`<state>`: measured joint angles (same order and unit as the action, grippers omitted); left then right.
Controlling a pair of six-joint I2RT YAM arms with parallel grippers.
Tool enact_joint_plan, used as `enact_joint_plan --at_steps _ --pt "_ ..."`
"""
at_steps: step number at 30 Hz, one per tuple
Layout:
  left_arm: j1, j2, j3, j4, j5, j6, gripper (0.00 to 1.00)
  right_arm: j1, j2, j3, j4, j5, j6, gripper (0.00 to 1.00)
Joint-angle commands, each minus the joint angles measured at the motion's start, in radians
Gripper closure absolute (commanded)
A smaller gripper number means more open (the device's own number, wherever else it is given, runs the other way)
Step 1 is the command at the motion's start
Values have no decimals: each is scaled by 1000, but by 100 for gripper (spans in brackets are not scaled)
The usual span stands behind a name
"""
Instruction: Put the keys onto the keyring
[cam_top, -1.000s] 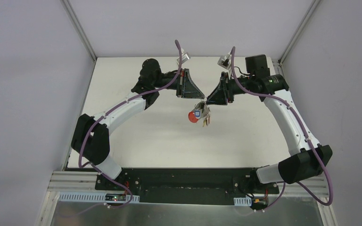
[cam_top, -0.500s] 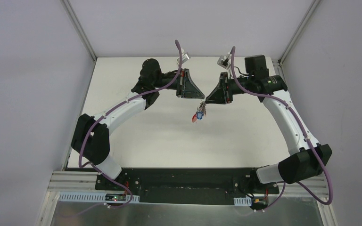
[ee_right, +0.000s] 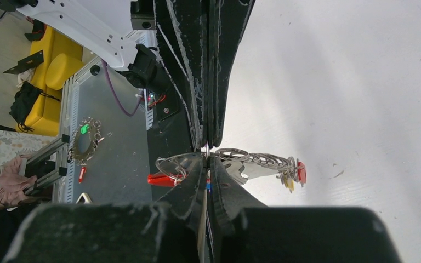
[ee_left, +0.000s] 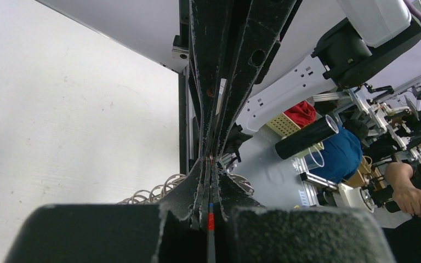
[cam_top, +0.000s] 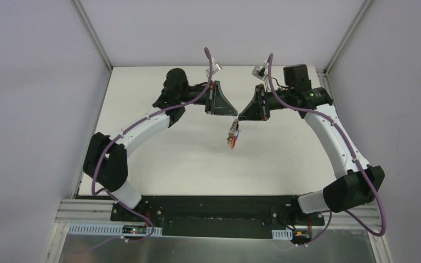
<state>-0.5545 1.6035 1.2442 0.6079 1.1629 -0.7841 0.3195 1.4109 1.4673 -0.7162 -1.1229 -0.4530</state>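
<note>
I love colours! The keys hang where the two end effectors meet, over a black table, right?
No: the table is white, not black, as the top view shows. The keys do hang where the left end effector and right end effector meet.

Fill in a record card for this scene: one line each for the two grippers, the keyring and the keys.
left gripper: shut on the keyring
right gripper: shut on the keyring, tip to tip with the left gripper
keyring: hanging where the two tips meet
keys: dangling from the keyring; red and yellow heads visible
</note>
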Motion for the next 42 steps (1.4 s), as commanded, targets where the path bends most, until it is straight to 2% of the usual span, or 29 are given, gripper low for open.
enact_joint_plan --at_steps 1,9,16,22,25,34,42 --pt "5 -14 11 5 -2 49 100 6 2 14 30 -63 11 97" --pt "5 -10 16 3 0 51 100 6 -1 15 25 -56 7 100" --pt "5 -17 19 -53 23 109 100 25 20 82 -92 47 -99 100" --pt "5 -38 39 -214 15 245 80 68 53 135 -205 122 -170 100" --pt "5 -45 46 -271 8 291 75 83 66 163 -237 142 -186 100" --pt "-5 -45 72 -382 1 375 74 111 112 220 -312 176 -224 100" --pt "-8 -39 87 -399 5 385 75 116 149 250 -371 172 -255 100"
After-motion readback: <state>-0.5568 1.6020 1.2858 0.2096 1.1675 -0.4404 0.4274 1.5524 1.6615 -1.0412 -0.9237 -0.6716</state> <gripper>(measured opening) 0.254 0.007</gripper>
